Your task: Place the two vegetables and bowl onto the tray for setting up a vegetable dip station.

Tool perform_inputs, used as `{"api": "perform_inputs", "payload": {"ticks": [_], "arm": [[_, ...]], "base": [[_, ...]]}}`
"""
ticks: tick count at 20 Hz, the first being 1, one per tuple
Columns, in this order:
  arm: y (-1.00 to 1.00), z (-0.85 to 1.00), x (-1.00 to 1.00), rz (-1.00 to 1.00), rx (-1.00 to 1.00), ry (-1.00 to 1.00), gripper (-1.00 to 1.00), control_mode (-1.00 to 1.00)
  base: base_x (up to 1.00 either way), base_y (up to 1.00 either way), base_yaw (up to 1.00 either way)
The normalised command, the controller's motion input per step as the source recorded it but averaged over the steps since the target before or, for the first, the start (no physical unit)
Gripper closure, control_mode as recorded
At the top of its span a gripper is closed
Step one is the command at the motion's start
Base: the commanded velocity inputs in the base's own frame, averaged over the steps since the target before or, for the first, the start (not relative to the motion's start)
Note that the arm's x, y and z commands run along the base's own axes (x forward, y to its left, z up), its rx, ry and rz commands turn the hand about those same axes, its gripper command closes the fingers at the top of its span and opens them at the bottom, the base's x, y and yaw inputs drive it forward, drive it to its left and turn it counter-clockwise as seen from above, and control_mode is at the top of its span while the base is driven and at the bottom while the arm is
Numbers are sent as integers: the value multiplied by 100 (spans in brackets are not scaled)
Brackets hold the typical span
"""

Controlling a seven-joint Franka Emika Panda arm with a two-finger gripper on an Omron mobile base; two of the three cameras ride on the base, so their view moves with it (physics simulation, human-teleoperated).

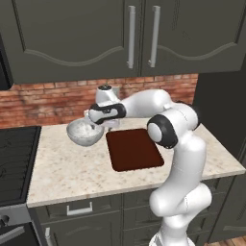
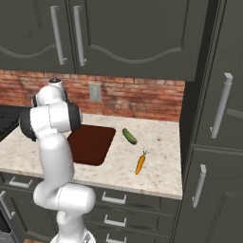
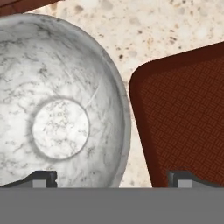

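Wide-open, empty gripper hangs over the bowl rim beside the tray, needing to descend and grasp

countertop: speckled beige stone | backsplash: red brick, far side | wall outlet: on brick | upper cabinets: dark, bar handles | stove: black, left | drawers: below counter

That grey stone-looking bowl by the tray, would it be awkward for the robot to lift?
Probably somewhat. The bowl looks rigid and stone-like, so likely heavy for its size. Its smooth curved wall may slip unless the open gripper pinches the rim. Its flat, round base suggests it sits steadily beside the tray.
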Motion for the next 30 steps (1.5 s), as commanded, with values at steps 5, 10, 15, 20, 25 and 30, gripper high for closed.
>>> {"api": "perform_inputs", "payload": {"ticks": [5, 10, 15, 20, 25, 30], "arm": [[8, -4, 33, -9, -2, 0, -100, -100], [1, -17, 15, -11, 0, 2, -100, -100], [0, -25, 0, -11, 0, 5, -100, -100], [0, -23, 0, -9, 0, 2, -100, -100], [0, -16, 4, -3, -1, 0, -100, -100], [0, -2, 0, 0, 0, -1, -100, -100]], "base": [[0, 0, 0], [0, 0, 0], [0, 0, 0], [0, 0, 0], [0, 0, 0], [0, 0, 0]]}}
